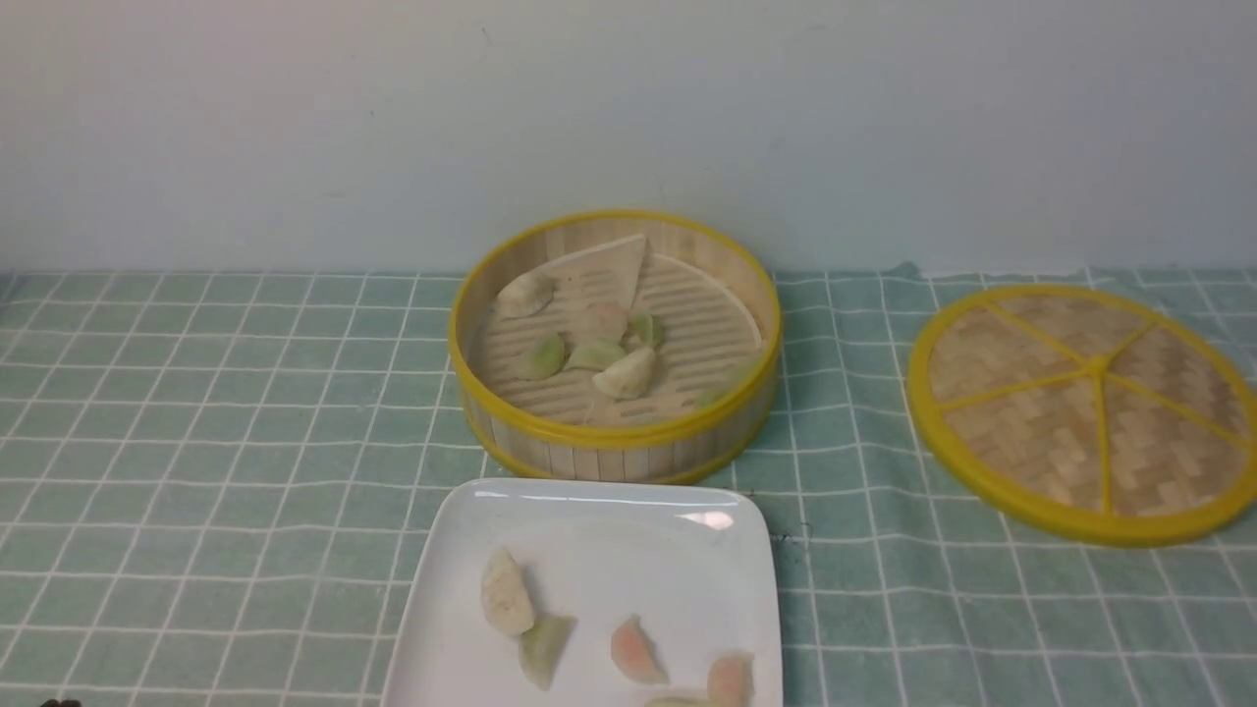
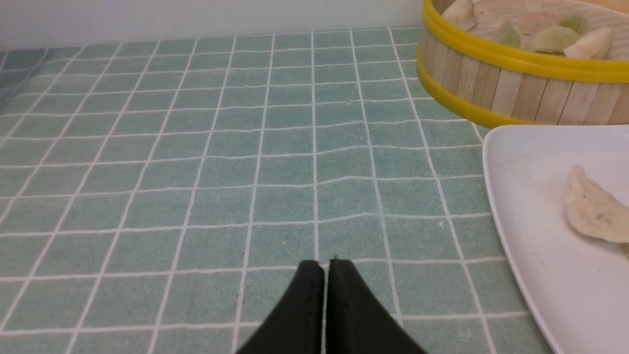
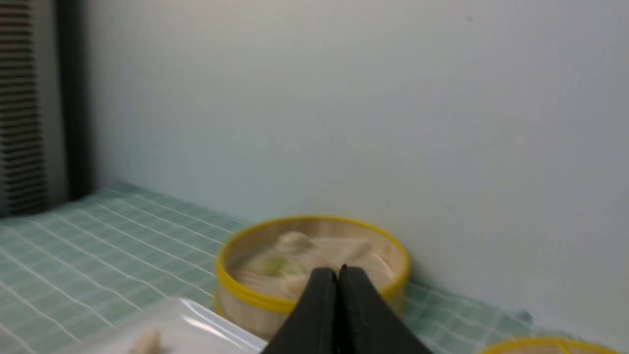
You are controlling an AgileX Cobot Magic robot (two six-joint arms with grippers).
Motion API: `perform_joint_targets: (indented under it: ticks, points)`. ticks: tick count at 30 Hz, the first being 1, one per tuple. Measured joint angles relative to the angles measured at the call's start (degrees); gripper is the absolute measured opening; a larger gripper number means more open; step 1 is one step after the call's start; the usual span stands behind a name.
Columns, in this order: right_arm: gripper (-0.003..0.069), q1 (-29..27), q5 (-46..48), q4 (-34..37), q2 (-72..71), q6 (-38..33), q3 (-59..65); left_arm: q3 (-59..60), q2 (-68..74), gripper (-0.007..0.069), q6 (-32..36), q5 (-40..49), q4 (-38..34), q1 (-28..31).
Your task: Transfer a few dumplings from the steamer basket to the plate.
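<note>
The steamer basket (image 1: 614,442) stands at the table's middle back and holds several dumplings (image 1: 626,374). The white plate (image 1: 589,520) lies in front of it with several dumplings (image 1: 507,592) on it, cream, green and pinkish. Neither gripper shows in the front view. In the left wrist view my left gripper (image 2: 326,265) is shut and empty over bare cloth, left of the plate (image 2: 521,162) and basket (image 2: 496,83). In the right wrist view my right gripper (image 3: 338,272) is shut and empty, raised, with the basket (image 3: 245,292) beyond it and the plate's corner (image 3: 196,324) below.
The round woven basket lid (image 1: 1085,412) with yellow spokes lies flat at the right; its rim (image 3: 540,344) shows in the right wrist view. A green checked cloth (image 1: 196,442) covers the table. A pale wall (image 1: 628,118) stands close behind the basket.
</note>
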Motion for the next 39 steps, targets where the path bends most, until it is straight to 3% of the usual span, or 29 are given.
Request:
perform_joint_targets:
  ticks: [2, 3, 4, 6, 10, 13, 39]
  points:
    - [-0.0015, -3.0, 0.1, 0.1, -0.4, 0.0, 2.0, 0.0, 0.0, -0.0006, 0.0, 0.0, 0.0, 0.0]
    - [-0.0015, -8.2, 0.1, 0.1, -0.9, 0.0, 5.8, 0.0, 0.0, -0.0006, 0.0, 0.0, 0.0, 0.0]
    - [-0.0015, -8.8, 0.1, 0.1, -1.0, 0.0, 5.8, 0.0, 0.0, -0.0006, 0.0, 0.0, 0.0, 0.0]
    - [-0.0015, -16.3, 0.2, 0.3, -1.6, 0.0, 10.9, 0.0, 0.0, -0.0006, 0.0, 0.0, 0.0, 0.0]
    - [-0.0015, -25.7, 0.9, 1.1, -2.0, 0.6, 16.5, 0.0, 0.0, -0.0006, 0.0, 0.0, 0.0, 0.0]
    - [-0.0015, -28.5, 0.6, 1.4, -2.1, 1.6, 16.6, 0.0, 0.0, -0.0006, 0.0, 0.0, -0.1, 0.0]
    - [-0.0015, -30.1, 0.6, 1.5, -2.1, 1.9, 16.6, 0.0, 0.0, -0.0006, 0.0, 0.0, -0.1, 0.0]
